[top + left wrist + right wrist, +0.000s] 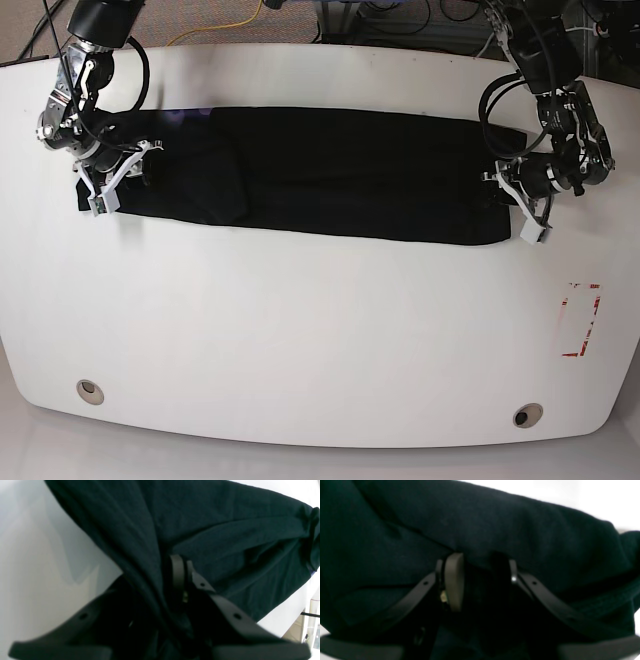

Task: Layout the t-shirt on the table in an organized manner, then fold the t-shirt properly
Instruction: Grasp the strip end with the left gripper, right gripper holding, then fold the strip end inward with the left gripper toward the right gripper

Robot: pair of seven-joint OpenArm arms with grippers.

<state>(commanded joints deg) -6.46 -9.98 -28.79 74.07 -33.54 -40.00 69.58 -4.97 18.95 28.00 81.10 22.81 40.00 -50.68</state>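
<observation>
Left wrist view: the shirt [225,530] fills most of the frame, black cloth running from 12 o'clock down toward 6. A thick fold of it is pinched in the left gripper [175,580], so the jaws are clamped on the shirt. One dark pad [177,571] can be seen pressed against the cloth near centre. White tabletop [37,567] is seen at 9 o'clock and again in a strip at 4 o'clock.

Right wrist view: pretty much all black cloth here. The shirt [495,522] is draped over the right gripper [482,580], with a fold sitting between the two fingers. A beige-grey pad [454,580] is seen left of centre and the other finger right of it, with the cloth bunched in the gap between them. Whether the jaws are actually squeezed tight on it can't be told from this blurry shot. A bit of white tabletop [570,495] shows at 1 o'clock.

Base view: the shirt [340,170] is laid out as a long black band across the far half of the tabletop [300,340], stretched from 9 to 3 o'clock. The right gripper [112,180] is at the 9 o'clock end and the left gripper [522,205] at the 3 o'clock end, each touching the shirt's edge. A red tape rectangle [582,320] is seen at 4 o'clock, well apart from the shirt, and two grommets [90,391] sit along the near edge.
</observation>
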